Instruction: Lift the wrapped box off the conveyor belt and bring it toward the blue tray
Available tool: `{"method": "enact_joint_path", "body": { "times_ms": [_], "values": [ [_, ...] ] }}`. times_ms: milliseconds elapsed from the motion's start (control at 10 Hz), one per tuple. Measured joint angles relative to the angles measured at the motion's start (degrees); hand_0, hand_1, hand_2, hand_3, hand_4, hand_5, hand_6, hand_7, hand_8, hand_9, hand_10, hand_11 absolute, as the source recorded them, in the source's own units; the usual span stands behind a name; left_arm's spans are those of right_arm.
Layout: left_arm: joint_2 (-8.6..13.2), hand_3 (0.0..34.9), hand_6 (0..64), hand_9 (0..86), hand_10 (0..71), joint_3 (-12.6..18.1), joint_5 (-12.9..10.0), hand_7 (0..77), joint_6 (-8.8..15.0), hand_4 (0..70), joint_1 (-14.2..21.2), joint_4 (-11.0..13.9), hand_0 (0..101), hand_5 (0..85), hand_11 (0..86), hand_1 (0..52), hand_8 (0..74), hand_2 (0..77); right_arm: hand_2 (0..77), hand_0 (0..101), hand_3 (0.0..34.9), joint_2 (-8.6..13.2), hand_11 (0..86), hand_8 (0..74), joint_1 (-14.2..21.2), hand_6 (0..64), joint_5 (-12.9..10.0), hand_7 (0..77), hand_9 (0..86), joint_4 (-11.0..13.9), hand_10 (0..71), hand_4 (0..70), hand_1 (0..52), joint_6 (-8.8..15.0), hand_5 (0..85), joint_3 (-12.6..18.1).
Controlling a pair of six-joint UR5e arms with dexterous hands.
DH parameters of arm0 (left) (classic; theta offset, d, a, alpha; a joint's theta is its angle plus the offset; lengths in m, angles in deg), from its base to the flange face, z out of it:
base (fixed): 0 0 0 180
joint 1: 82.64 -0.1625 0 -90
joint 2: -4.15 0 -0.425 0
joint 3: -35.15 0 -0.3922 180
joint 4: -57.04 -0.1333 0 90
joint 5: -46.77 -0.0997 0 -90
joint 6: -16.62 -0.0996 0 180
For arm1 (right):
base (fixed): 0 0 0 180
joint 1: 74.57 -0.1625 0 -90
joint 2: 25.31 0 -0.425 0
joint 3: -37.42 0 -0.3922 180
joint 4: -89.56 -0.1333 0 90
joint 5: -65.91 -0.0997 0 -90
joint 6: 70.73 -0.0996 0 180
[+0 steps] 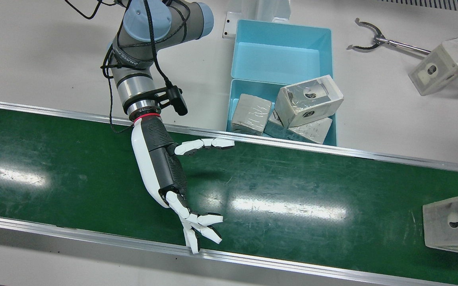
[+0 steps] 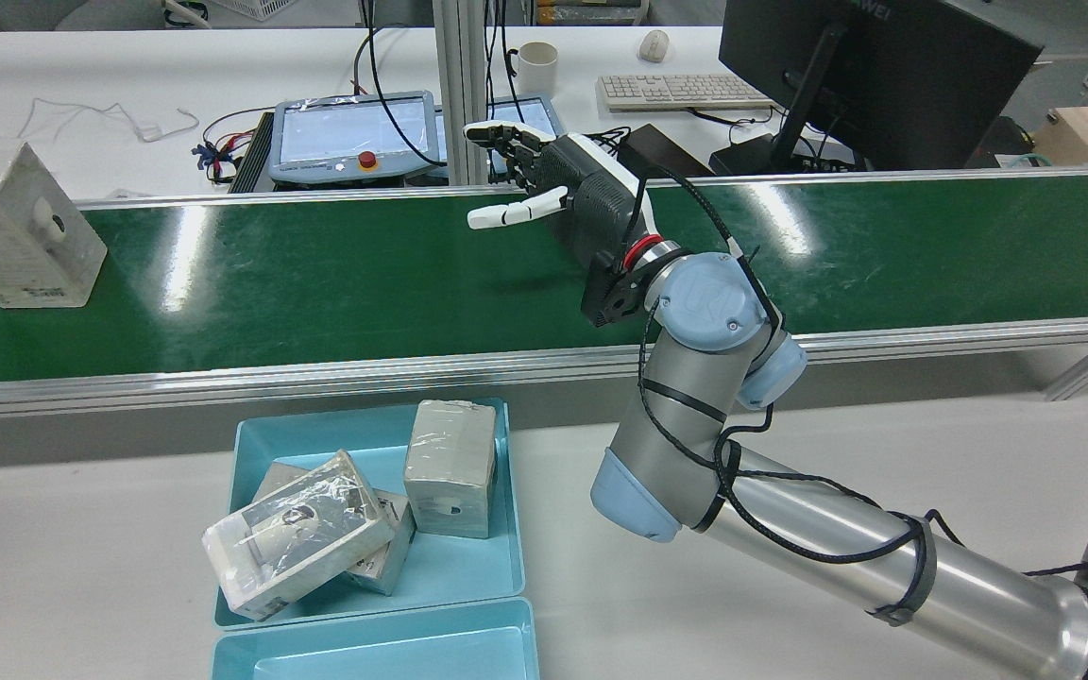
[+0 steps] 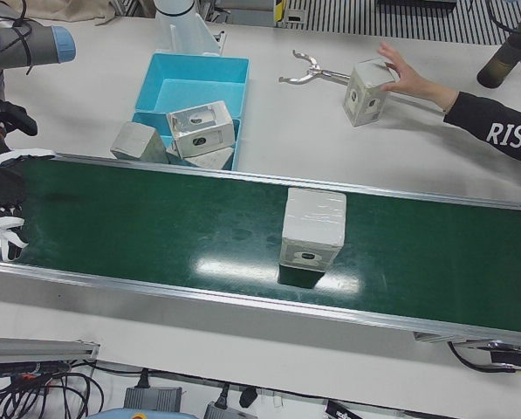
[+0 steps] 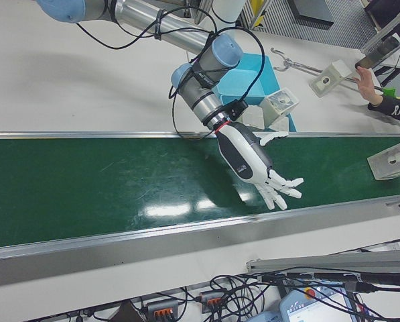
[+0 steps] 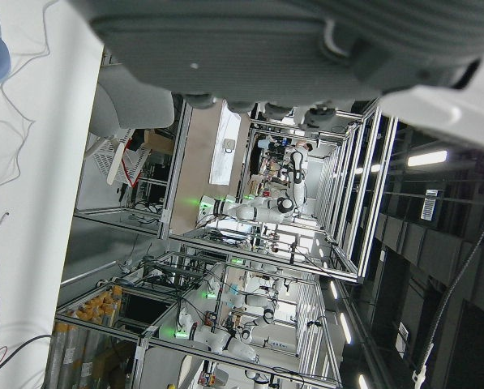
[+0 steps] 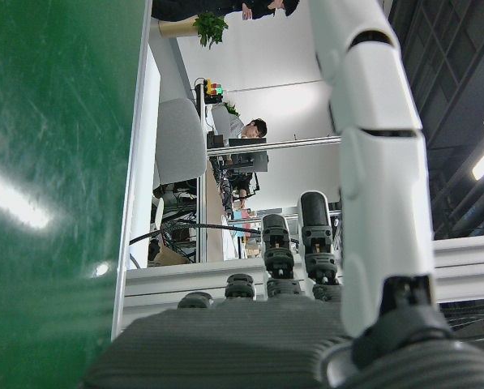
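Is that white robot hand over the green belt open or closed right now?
Open. The right hand hangs above the green conveyor belt with fingers spread and thumb stretched sideways, holding nothing.

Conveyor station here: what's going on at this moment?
The right robot hand hangs open over the green conveyor belt, holding nothing. A wrapped box stands on the belt some way off toward the robot's left, untouched. The blue tray beside the belt already holds three wrapped boxes in its nearer compartment. Across the table, a person's hand rests on another box. The left robot hand shows only in its own camera, open and empty.
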Motion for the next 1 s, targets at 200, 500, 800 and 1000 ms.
{"method": "enact_joint_path", "body": {
  "times_ms": [200, 500, 800, 1000],
  "values": [
    [0.00, 0.0, 0.5, 0.0, 0.5, 0.00, 0.00, 0.0, 0.00, 0.0, 0.00, 0.00, 0, 1.1, 0.5, 0.0, 0.5, 0.5, 14.7, 50, 4.1, -0.10, 0.5, 1.6, -0.01, 4.4, 0.00, 8.7, 3.8, 0.00, 0.0, 13.6, 17.5, -0.06, 28.4, 0.08],
    [0.00, 0.0, 0.5, 0.0, 0.5, 0.00, 0.00, 0.0, 0.00, 0.0, 0.00, 0.00, 0, 1.1, 0.5, 0.0, 0.5, 0.5, 14.7, 50, 4.1, -0.33, 0.5, 1.6, -0.02, 6.0, -0.05, 8.7, 3.8, 0.00, 0.0, 13.6, 17.5, -0.14, 28.4, 0.14],
    [0.00, 0.0, 0.5, 0.5, 0.5, 0.00, 0.00, 0.0, 0.00, 0.0, 0.00, 0.00, 0, 1.1, 0.5, 0.0, 0.5, 0.5, 14.7, 50, 4.0, -0.46, 0.5, 1.1, -0.02, 6.0, -0.08, 8.7, 3.3, -0.03, 0.0, 13.6, 17.5, -0.22, 28.4, 0.15],
    [0.00, 0.0, 0.5, 0.0, 0.5, 0.00, 0.00, 0.5, 0.00, 0.0, 0.00, 0.00, 0, 1.1, 0.5, 0.0, 0.5, 0.5, 14.7, 50, 4.8, -0.50, 0.5, 1.1, -0.02, 6.0, -0.09, 8.7, 3.3, -0.01, 0.0, 13.6, 17.5, -0.23, 28.4, 0.15]
  ]
}}
